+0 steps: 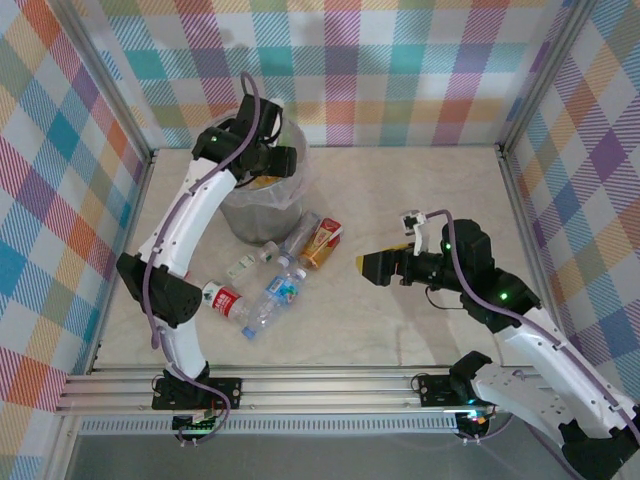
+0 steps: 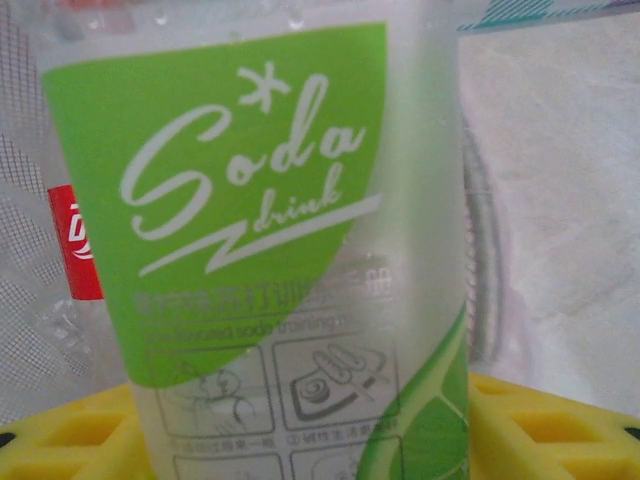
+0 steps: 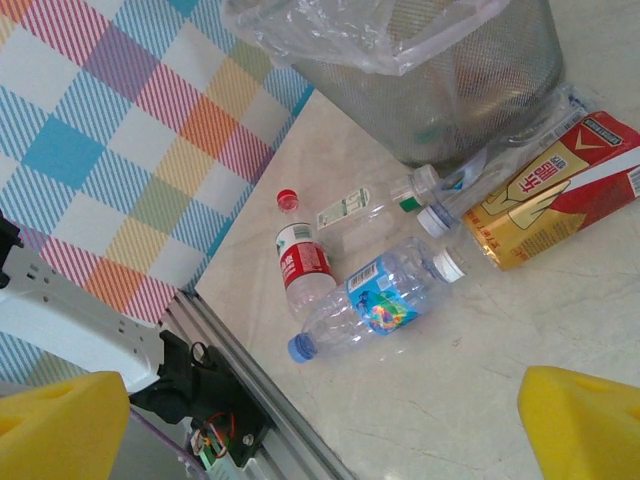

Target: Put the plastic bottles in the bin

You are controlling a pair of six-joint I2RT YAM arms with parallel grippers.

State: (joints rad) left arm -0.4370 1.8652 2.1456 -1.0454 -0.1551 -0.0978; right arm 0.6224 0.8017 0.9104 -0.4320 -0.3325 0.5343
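The left gripper (image 1: 268,170) hangs over the bin (image 1: 248,218), its jaws hidden from above by the wrist. In the wrist view its yellow pads (image 2: 60,440) close on a green-label bottle (image 2: 260,200), whose cap and base are cut off. Behind it a red label (image 2: 75,240) shows, the rest blurred. The right gripper (image 1: 375,265) hovers wide open above the bench (image 1: 420,200), holding nothing. Near the bin's foot lie a red-label bottle (image 3: 300,262), a blue-label bottle (image 3: 385,300), a near-clear bottle (image 3: 350,208) and a gold-and-red carton (image 3: 555,190), which is cropped by the frame edge.
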